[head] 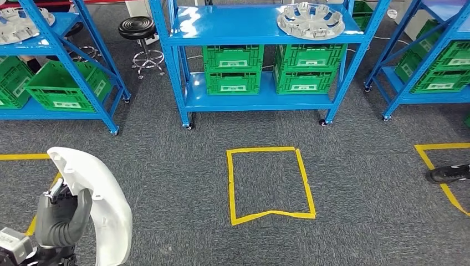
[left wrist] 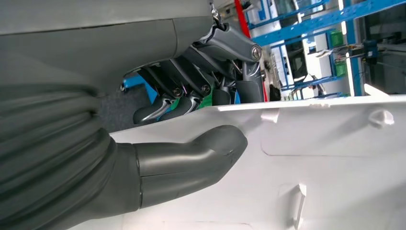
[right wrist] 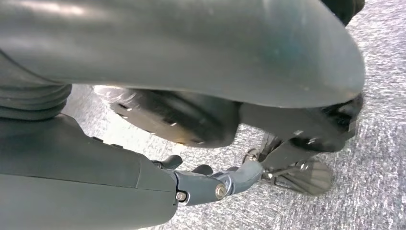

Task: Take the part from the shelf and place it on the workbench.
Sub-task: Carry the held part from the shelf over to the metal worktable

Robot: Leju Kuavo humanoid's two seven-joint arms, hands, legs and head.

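Note:
My left hand grips a white curved plastic part low at the left of the head view, and the part stands upright above the carpet. In the left wrist view the thick grey thumb presses on the part's white inner face, and the dark fingers wrap over its edge from the other side. My right hand hangs over the grey carpet with its fingers apart and nothing in them.
A blue shelf stands straight ahead, with green crates below and a silver wheel cover on top. More blue shelves flank it. A yellow tape rectangle marks the carpet. There is a black stool at the back left and a person's shoe at the right.

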